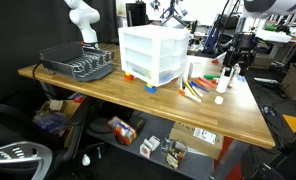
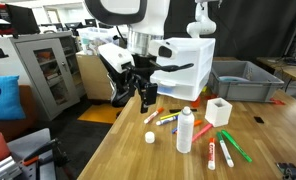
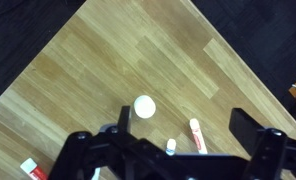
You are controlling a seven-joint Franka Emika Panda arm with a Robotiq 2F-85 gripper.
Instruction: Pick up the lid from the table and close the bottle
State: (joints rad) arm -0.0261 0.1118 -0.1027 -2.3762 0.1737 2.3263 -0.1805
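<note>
The lid (image 2: 149, 137) is a small white round cap lying on the wooden table, a little apart from the bottle (image 2: 185, 130). The bottle is slim, white and upright among coloured markers. It also shows in an exterior view (image 1: 223, 82). My gripper (image 2: 143, 95) is open and empty, hanging in the air above the lid. In the wrist view the lid (image 3: 144, 106) lies just inside one finger of the open gripper (image 3: 183, 125). I cannot make out the bottle in the wrist view.
Several coloured markers (image 2: 228, 146) lie around the bottle, and one red-and-white marker (image 3: 196, 134) shows between the fingers. A white cup (image 2: 219, 110), a white drawer unit (image 1: 153, 55), a grey bin (image 2: 243, 80) and a dish rack (image 1: 78, 65) stand on the table.
</note>
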